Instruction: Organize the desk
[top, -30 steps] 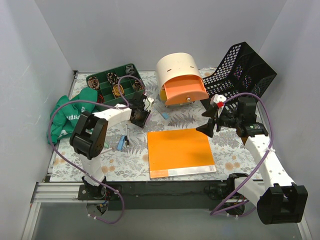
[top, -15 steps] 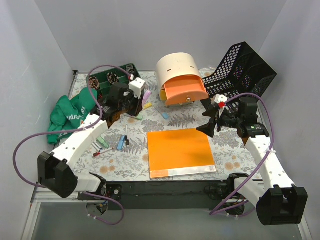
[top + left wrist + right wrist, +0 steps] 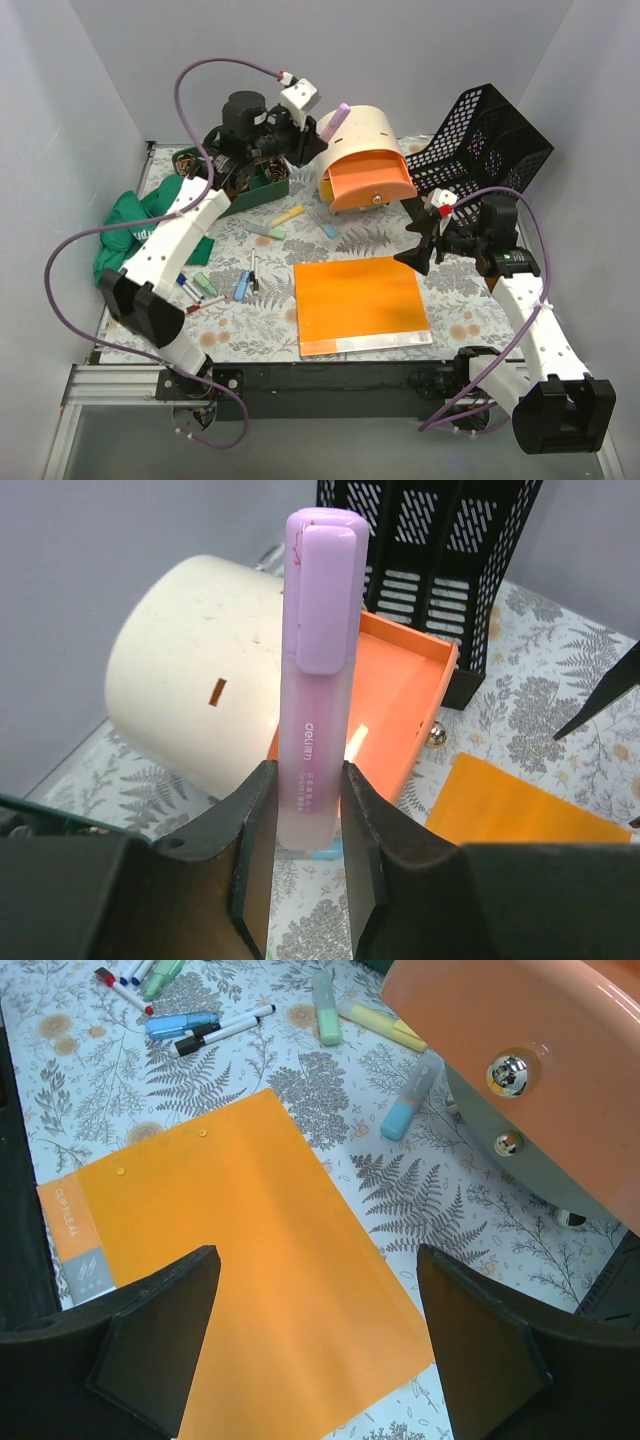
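Dial set on the top view, 6 o'clock at the arm bases.

The bench (image 3: 262, 330) is a flat rectangular top with a pale fern-and-orange-flower print, enclosed by grey walls. We read its long axis from 9 to 3 o'clock. Its black front edge faces 6 o'clock.

The left hand (image 3: 318, 135) is raised over the 12 o'clock part of the bench, clenched on a lilac plastic highlighter (image 3: 320, 660). In the wrist view this pen stands in line with the fingers (image 3: 255, 860), gripped near its clear lower body, with the capped end pointing away from the hand. Directly beyond it stands a cream cylindrical organiser (image 3: 355, 130), whose orange drawer (image 3: 370, 182) is pulled out toward 6 o'clock.

The right hand (image 3: 418, 240) hangs at 3 o'clock with its jaws spread wide, grasping nothing. Its wrist view looks down on a flat orange rectangular folder (image 3: 250, 1260), which lies near 6 o'clock.

Other items:
- A black mesh file rack (image 3: 490, 140) sits tilted at 2 o'clock.
- A dark green compartment tray (image 3: 262, 185) at 11 o'clock is partly hidden by the left arm.
- A green cloth (image 3: 135, 225) is bunched at 9 o'clock.
- A yellow pen (image 3: 288, 214), a mint pen (image 3: 266, 231) and a blue pen (image 3: 329, 230) lie loose between the tray and the folder.
- A cluster of markers (image 3: 200, 288) lies at 8 o'clock.
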`<move>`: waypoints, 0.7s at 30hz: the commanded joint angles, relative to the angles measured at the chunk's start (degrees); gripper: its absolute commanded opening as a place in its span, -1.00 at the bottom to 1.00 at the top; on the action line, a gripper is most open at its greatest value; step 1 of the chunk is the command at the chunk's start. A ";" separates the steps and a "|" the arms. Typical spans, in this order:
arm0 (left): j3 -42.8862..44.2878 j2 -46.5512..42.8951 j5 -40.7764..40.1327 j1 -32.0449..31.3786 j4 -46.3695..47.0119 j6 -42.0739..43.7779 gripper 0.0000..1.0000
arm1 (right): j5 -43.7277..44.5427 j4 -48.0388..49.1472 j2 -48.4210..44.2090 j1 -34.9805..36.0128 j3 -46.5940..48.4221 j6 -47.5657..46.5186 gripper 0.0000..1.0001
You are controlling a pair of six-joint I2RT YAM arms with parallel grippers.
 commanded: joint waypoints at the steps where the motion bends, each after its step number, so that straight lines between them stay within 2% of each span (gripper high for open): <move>1: 5.26 6.31 3.98 -1.72 -1.90 1.94 -1.00 | -1.27 0.67 -1.12 -0.58 -0.50 -0.29 0.78; 12: 11.24 17.12 -0.06 -6.46 -2.25 3.61 -0.92 | -1.62 0.67 -1.21 -0.58 -0.59 -0.37 0.78; 19: 12.30 19.76 -5.07 -8.31 -2.87 5.28 -0.53 | -1.54 0.67 -1.38 -0.58 -0.59 -0.37 0.78; 21: 12.39 19.94 -6.12 -8.40 -2.78 5.20 -0.35 | -1.62 0.67 -1.38 -0.58 -0.59 -0.37 0.78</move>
